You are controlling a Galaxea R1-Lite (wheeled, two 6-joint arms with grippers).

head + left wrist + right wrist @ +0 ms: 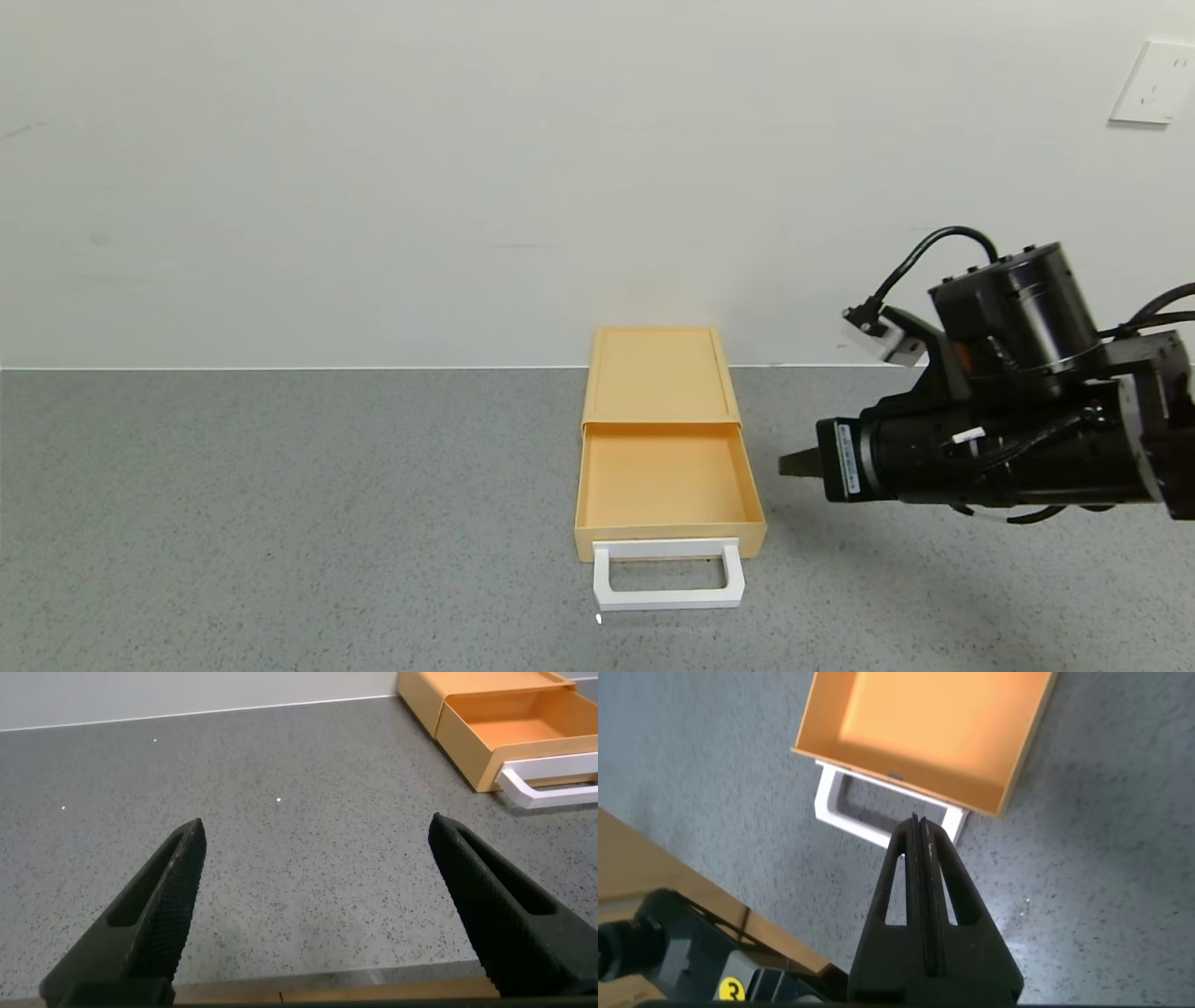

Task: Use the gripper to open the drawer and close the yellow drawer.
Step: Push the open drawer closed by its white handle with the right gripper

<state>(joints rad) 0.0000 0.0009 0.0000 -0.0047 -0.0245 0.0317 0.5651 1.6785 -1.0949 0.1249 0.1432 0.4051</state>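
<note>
The mustard-yellow drawer box (659, 373) stands at the middle of the grey table against the wall. Its tray (665, 485) is pulled out toward me and is empty. The white loop handle (668, 575) lies at the tray's front. My right gripper (786, 464) is shut and empty, held above the table to the right of the tray, its tip pointing at it. In the right wrist view the shut gripper (917, 821) hangs over the handle's corner (878, 821), apart from it. My left gripper (318, 835) is open over bare table, far left of the drawer (509, 723).
The grey speckled table (280, 523) runs to a white wall. A white wall socket (1154, 84) is at the top right. A wooden table edge (327, 989) shows near the left gripper.
</note>
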